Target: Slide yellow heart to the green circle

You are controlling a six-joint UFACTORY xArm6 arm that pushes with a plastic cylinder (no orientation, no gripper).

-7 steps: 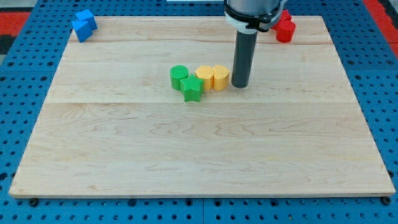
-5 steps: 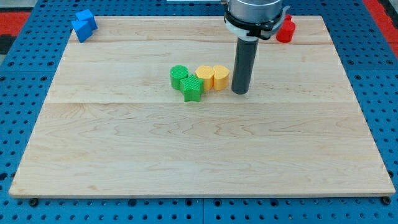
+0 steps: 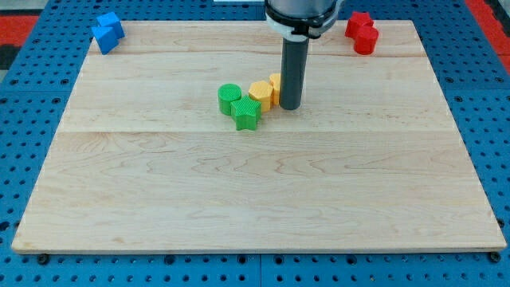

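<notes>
Near the centre of the pale wooden board (image 3: 255, 199), slightly toward 12 o'clock, four small blocks cluster together. A green circle block (image 3: 229, 98) sits at the cluster's 9 o'clock edge, with a green star-shaped block (image 3: 246, 115) touching it at about 5 o'clock. The yellow hexagon block (image 3: 265, 91) lies at the circle's 3 o'clock, close beside both green blocks. My tip (image 3: 290, 107), a plain dark rod end that grasps nothing, presses against the heart's 3 o'clock side, partly hiding it. A blue block (image 3: 106, 31) rests at the board's 10 o'clock corner, a red block (image 3: 362, 31) at 1 o'clock.
</notes>
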